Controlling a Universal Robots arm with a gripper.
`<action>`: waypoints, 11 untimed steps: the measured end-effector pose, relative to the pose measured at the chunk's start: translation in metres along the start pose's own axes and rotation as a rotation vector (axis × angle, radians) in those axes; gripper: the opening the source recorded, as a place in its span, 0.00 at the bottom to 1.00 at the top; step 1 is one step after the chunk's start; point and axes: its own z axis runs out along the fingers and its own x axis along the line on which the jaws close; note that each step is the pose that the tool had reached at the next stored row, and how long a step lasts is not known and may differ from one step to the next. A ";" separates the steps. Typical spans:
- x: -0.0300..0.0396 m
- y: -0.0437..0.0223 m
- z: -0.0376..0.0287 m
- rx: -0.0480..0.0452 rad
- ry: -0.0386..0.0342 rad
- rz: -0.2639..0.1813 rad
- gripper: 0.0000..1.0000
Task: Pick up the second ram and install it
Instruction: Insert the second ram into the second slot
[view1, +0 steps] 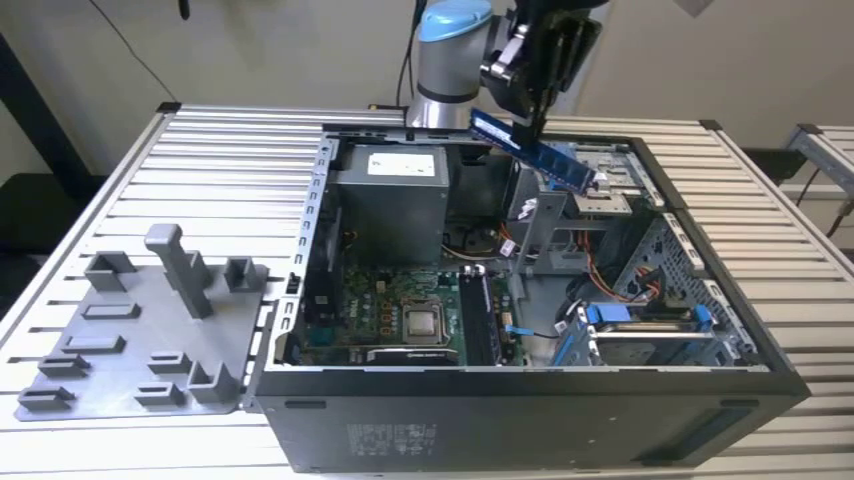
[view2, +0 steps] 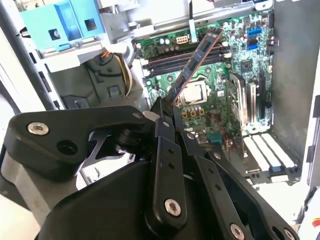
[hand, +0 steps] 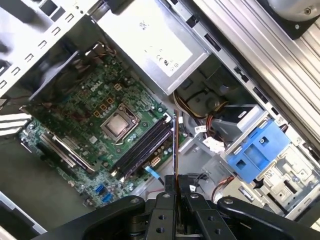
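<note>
We see the memory stick (view1: 567, 168) tilted in mid-air over the open computer case (view1: 534, 420), its middle pinched tight in the closed tool (view1: 534, 128). A grey tray (view1: 134, 350) lies beside the case on the counter (view1: 227, 150).

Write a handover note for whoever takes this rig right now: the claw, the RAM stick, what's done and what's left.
Claw: shut on the second ram, gripping it near its middle.
Position: the stick hangs tilted in the air above the open computer case, clear of the motherboard.
Done: pick-up.
Left: installation. The stick is not yet in the memory slots, which lie beside the processor.
</note>
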 end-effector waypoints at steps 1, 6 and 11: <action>0.0000 0.0000 0.0000 0.0008 0.0002 0.012 0.13; 0.0000 0.0000 0.0002 0.0049 0.0010 0.074 0.13; 0.0000 0.0000 0.0003 0.0088 0.0017 0.135 0.13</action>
